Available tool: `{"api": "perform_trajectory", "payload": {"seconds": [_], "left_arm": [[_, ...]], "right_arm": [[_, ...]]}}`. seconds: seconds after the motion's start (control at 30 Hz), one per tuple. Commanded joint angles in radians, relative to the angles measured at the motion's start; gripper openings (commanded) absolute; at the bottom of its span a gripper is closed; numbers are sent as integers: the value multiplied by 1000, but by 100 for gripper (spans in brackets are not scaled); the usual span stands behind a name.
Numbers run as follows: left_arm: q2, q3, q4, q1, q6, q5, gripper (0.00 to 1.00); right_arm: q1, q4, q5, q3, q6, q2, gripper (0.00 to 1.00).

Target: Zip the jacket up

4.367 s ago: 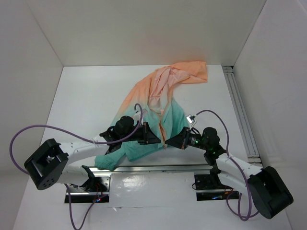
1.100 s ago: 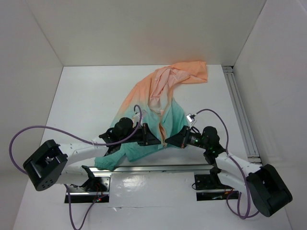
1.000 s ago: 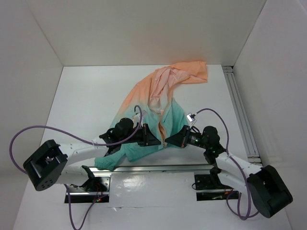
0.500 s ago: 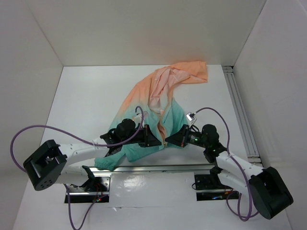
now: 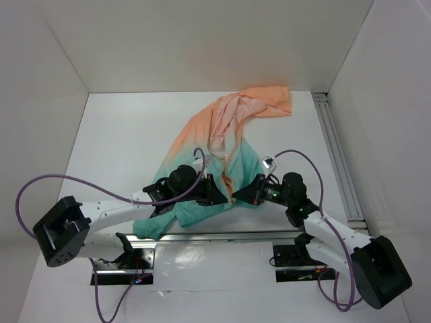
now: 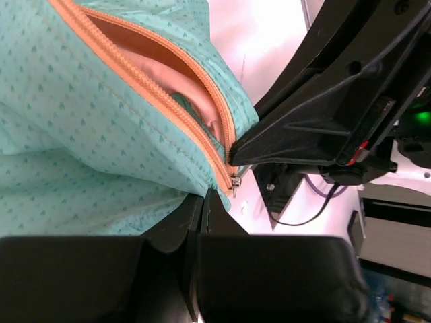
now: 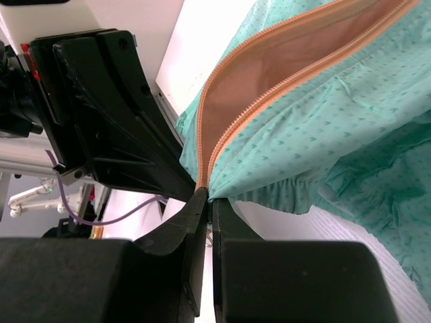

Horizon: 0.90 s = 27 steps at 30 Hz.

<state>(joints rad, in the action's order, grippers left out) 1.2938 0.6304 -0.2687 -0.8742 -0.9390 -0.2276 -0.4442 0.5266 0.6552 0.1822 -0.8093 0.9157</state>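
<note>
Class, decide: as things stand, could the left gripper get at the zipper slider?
Probably not yet: the left gripper is shut on the jacket hem beside the slider, and the right gripper crowds it.

The jacket (image 5: 229, 128) lies on the bench (image 5: 128, 134), stretching from the near middle slantwise to the far right. At its near hem the left gripper (image 5: 219, 196) sits on the left and the right gripper (image 5: 236, 197) on the right. Their tips are just beside each other, either side of the near end of the zipper (image 6: 143, 86). A rail (image 5: 335, 155) runs along the bench's right edge. A near rail (image 5: 222, 235) lies just before the hem.
</note>
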Motion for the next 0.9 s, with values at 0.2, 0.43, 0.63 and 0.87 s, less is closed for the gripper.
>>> {"api": "perform_trajectory", "payload": {"seconds": [0.2, 0.43, 0.63, 0.87], "left_arm": [[2, 69, 60, -40, 63, 51, 0], [12, 69, 80, -49, 72, 71, 0], [21, 89, 111, -59, 82, 91, 0], [42, 100, 111, -68, 109, 60, 0]], "right_arm": [[7, -23, -25, 65, 21, -28, 0], [7, -43, -34, 74, 21, -28, 0], [7, -53, -43, 83, 21, -18, 0], [7, -62, -52, 102, 21, -9, 0]]}}
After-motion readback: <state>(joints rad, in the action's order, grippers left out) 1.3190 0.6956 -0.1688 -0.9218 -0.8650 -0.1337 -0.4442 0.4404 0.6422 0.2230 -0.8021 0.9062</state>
